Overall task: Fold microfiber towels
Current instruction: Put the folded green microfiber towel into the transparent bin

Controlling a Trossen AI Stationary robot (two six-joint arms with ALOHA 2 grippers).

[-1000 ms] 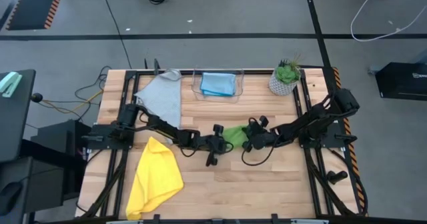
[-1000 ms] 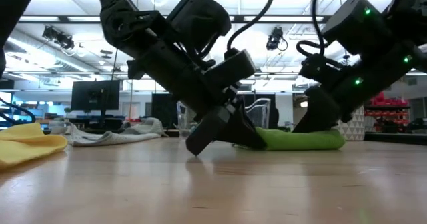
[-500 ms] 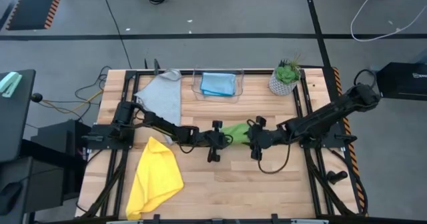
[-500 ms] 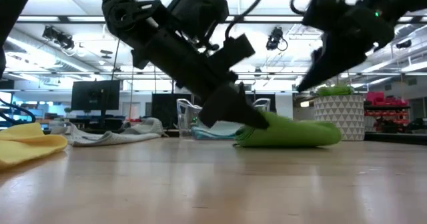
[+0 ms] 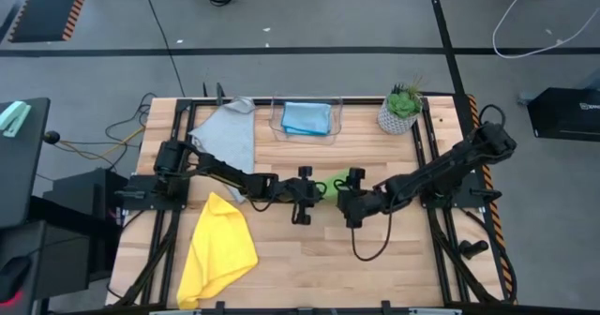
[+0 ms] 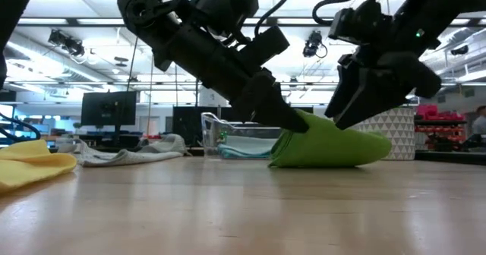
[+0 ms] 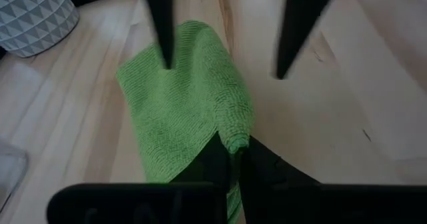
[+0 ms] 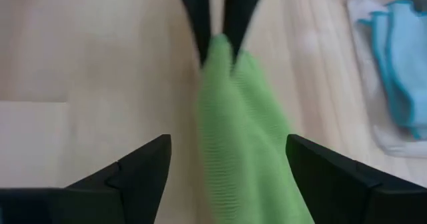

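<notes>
The green microfiber towel (image 5: 328,185) lies folded into a narrow bundle at the table's middle, its right part resting on the wood (image 6: 357,152). My left gripper (image 7: 235,149) is shut on its left end. From the right, my right gripper (image 8: 228,144) hangs open over the towel's other end, the cloth showing between its two fingers. A yellow towel (image 5: 220,249) lies crumpled at the near left and a grey one (image 5: 230,137) spread at the far left. A light blue one (image 5: 307,118) sits folded in a clear bin. My left gripper pinches the green towel's left end (image 7: 233,134) between its two fingers, on a folded edge of several layers. The fingers slant down from the table's left (image 6: 285,118). That end is raised off the wood while the rest of the towel rests on the table. My right gripper: whether its fingertip touches the cloth, I cannot tell.
A potted plant in a white patterned pot (image 5: 401,111) stands at the far right, behind the green towel in the low view (image 6: 391,133). The clear bin (image 5: 307,120) stands at the far middle. Bare wood lies toward the near edge (image 5: 328,259).
My right gripper has let go of the green towel's right end, risen, then come back down over it and toward the left. My left gripper has taken hold of the towel's left end and raised it, so the bundle humps higher; its right part stays on the table.
</notes>
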